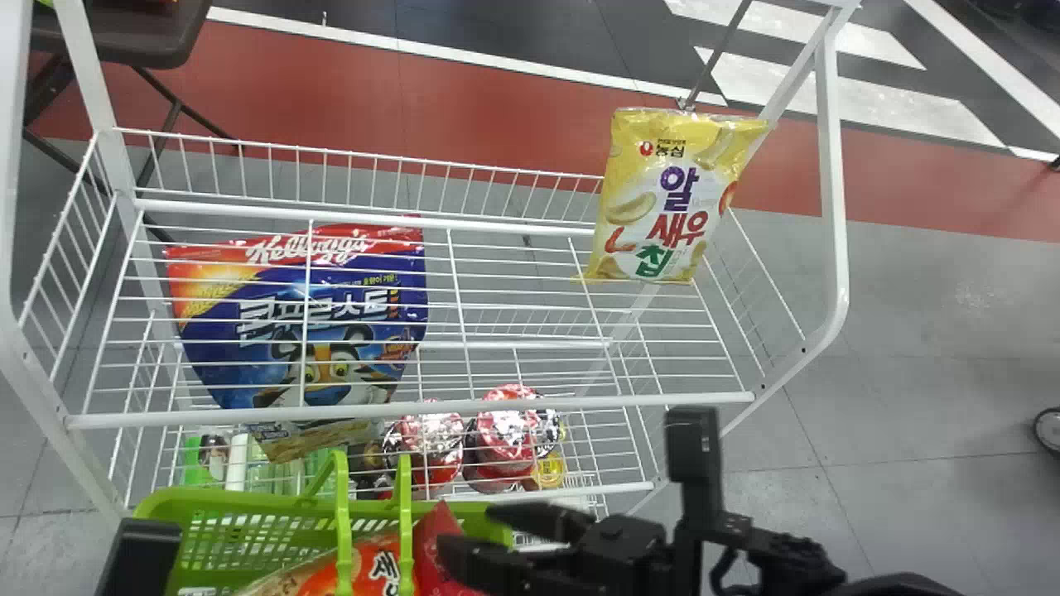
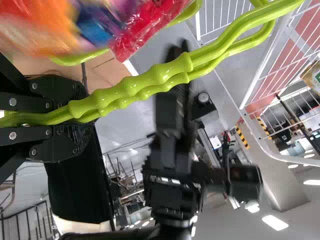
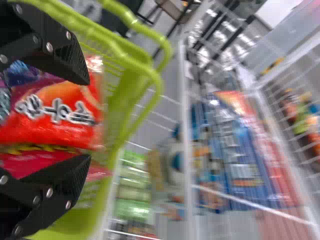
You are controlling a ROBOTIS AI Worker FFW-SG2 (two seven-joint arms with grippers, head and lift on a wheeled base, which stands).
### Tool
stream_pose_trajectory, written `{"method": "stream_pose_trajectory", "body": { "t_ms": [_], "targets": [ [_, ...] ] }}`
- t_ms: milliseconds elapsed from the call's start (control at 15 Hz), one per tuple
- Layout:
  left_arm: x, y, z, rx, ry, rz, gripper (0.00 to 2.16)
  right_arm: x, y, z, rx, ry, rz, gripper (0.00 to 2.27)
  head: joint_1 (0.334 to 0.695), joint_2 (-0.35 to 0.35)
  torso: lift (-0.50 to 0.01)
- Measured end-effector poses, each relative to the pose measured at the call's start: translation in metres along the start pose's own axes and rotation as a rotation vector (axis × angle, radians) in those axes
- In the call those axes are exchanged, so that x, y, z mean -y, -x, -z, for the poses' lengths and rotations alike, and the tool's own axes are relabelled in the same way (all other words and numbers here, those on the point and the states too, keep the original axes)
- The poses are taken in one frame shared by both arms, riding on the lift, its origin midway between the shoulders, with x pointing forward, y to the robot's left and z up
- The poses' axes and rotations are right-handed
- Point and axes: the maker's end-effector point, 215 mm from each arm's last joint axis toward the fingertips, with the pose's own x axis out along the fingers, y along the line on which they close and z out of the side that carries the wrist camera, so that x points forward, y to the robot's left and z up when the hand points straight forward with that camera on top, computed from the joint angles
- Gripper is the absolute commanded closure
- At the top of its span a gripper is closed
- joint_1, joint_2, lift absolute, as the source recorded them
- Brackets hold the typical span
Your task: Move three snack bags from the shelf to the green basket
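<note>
At the shelf's far right corner, a yellow bag leans upright, likely light, slick and full of crushable chips, best pinched gently by its top seal. Over the green basket, the right pincer spreads apart, an orange bag showing between its fingers; the left pincer clamps the handles.

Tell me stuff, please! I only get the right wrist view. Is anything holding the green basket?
Observer: Yes, the left gripper has its fingers closed around the handles of the green basket.

Operator: Cool! Is there a yellow snack bag on the rack that I can't see?

Observer: Yes, the head view shows a yellow snack bag at the right end of the wire shelf.
</note>
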Motion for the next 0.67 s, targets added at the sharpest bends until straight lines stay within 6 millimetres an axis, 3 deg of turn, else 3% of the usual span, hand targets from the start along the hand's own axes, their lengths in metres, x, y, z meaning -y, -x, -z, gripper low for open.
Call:
{"method": "stream_pose_trajectory", "body": {
  "t_ms": [267, 333, 467, 667],
  "targets": [
    [-0.001, -0.002, 0.001, -0.004, 0.002, 0.005, 1.82, -0.025, 0.042, -0.102, 0.428, 0.331, 0.027, 0.07, 0.695, -0.350, -0.047],
    [-0.001, -0.004, 0.002, -0.007, 0.003, 0.008, 1.82, -0.030, 0.055, -0.119, 0.534, 0.400, 0.063, 0.08, 0.695, -0.350, -0.047],
    [-0.001, -0.005, 0.003, -0.012, 0.005, 0.014, 1.82, -0.028, 0.070, -0.137, 0.674, 0.435, 0.199, 0.08, 0.695, -0.350, -0.047],
    [-0.002, -0.004, 0.003, -0.013, 0.010, 0.025, 1.82, -0.018, 0.072, -0.131, 0.712, 0.335, 0.334, 0.09, 0.695, -0.350, -0.047]
  ]
}}
